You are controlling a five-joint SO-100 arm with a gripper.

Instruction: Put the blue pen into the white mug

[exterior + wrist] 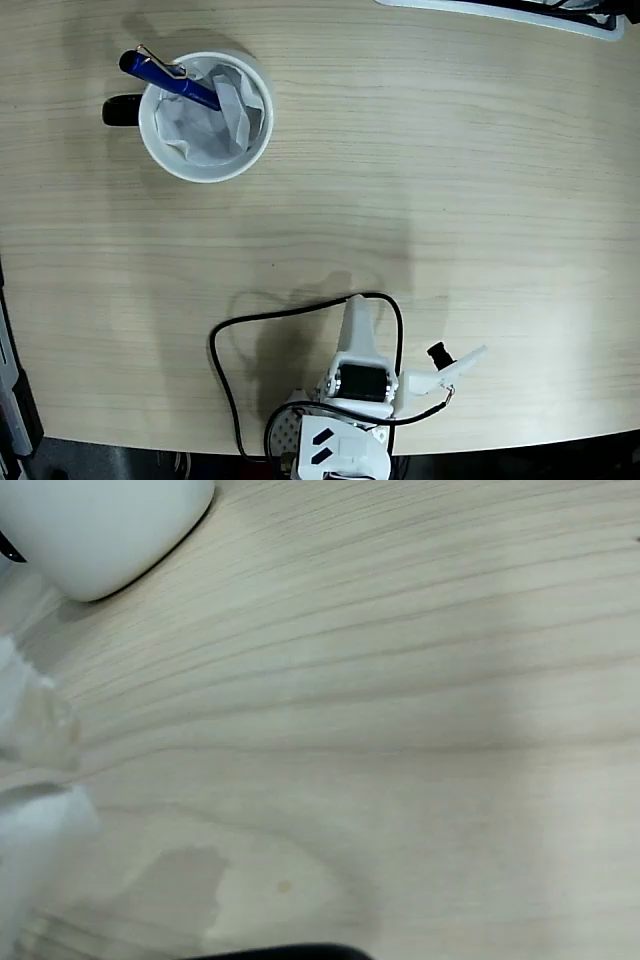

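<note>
**Blue pen already resting in the mug; arm folded back at the bench edge**

Blue is the first thing you meet at the upper left of the fixed view: the blue pen [170,80] lies slanted across the white mug [205,117], its lower end down among the crumpled white paper [215,125] that lines the inside, its clip end poking out over the upper-left rim, above the black handle [122,109]. It leans on the rim and does not stand upright, but by my judgement the placing is done; you have little or nothing left beyond parking the arm.

Moving right, the wooden bench [450,180] is bare across the middle. At the bottom centre of the fixed view you see the white arm folded low over its base, a black cable [225,385] looping to its left. The pincer [455,368] points up the picture, towards the middle of the bench, well apart from the mug; it holds nothing, and its jaws look parted a little, though the view is too small for you to be sure of the width. In the wrist view you get only wood grain, the mug's white wall [100,530] at the upper left, and a blurred pale shape at the left edge.

No brand, label or writing can be read anywhere in either view.
</note>
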